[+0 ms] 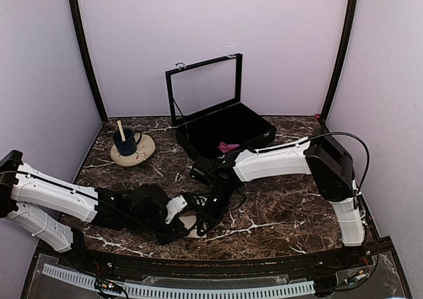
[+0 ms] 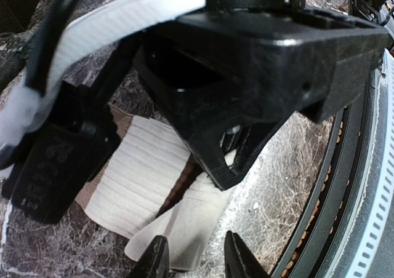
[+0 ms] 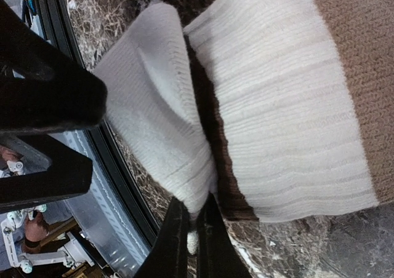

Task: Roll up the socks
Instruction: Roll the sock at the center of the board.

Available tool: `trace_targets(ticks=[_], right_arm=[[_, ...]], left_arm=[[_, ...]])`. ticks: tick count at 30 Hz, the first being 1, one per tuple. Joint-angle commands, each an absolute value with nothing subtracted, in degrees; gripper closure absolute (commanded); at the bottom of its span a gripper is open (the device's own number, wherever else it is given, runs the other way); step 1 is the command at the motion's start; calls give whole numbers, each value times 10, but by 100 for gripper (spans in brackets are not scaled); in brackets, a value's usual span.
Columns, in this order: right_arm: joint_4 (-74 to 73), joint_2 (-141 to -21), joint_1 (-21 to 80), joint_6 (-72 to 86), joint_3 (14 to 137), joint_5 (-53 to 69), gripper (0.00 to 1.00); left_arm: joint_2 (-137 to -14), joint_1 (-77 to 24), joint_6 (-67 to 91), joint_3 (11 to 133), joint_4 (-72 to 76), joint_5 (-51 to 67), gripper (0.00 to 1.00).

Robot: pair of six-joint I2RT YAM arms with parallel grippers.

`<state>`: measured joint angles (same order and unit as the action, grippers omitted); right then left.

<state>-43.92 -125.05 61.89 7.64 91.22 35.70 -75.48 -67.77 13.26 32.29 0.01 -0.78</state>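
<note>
We see the cream sock [image 2: 141, 186] lying folded on the table [image 1: 284, 206], near its 6 o'clock edge. Our right gripper [image 3: 192, 241] pinches the sock's edge tight. Our left gripper [image 2: 196, 256] is partly open, with the sock's tip between its fingers. The pink sock [image 1: 229, 147] lies in the black case [image 1: 258, 124] at 12 o'clock.

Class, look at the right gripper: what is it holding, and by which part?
The right gripper pinches the cream sock at the edge of its folded white end.
</note>
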Motion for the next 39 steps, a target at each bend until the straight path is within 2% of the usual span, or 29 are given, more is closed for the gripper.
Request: trace_targets(ticks=[1,10,15,19,24,30,35,39], right_arm=[[-454,-1262,616,63,924,376,100],[-454,-1265,616,55,921,389,100],[-456,-1267,615,51,920,392,100],[-454,-1267,614,49,918,394,100],[-454,-1267,610,47,914,396,100],[-450,-1267,605,49,912,398,100],[-448,-1267,598,51,908,398,100],[-436,-1260,590,58,900,399,85]], left_arm=[[-773,-682,113,340,4,6,66],[-800,-683,107,345,10,-7,63],[-817,-683,101,352,5,7,65],[-828,-682,106,352,4,20,72],[-843,-683,118,354,0,26,90],[-867,-683,146,354,0,42,100],[-873,-683,179,345,0,48,100],[-860,-683,218,329,1,47,100]])
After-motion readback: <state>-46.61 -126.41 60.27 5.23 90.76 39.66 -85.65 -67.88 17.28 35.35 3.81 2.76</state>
